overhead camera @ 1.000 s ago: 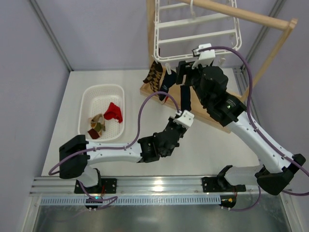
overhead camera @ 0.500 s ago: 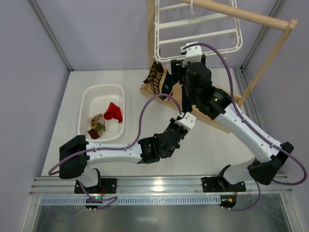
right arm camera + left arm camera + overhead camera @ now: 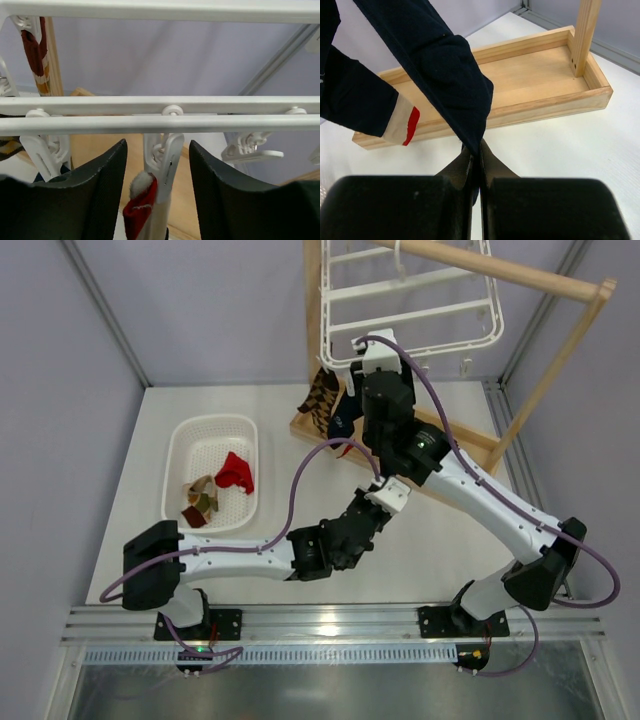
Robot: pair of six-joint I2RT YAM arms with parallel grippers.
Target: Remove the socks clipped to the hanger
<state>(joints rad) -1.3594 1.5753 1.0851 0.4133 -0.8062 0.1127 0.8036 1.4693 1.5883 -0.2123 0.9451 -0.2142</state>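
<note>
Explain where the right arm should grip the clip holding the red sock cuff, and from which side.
Probably grip the white clip by its upper body, above the pinched red sock cuff, coming straight in from the camera side. It hangs down from the hanger bar, and the open right gripper has its jaws flanking it.

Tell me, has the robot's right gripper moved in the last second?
Yes. The right gripper slid left beneath the hanger, along its near rim, toward the upright wooden post.
</note>
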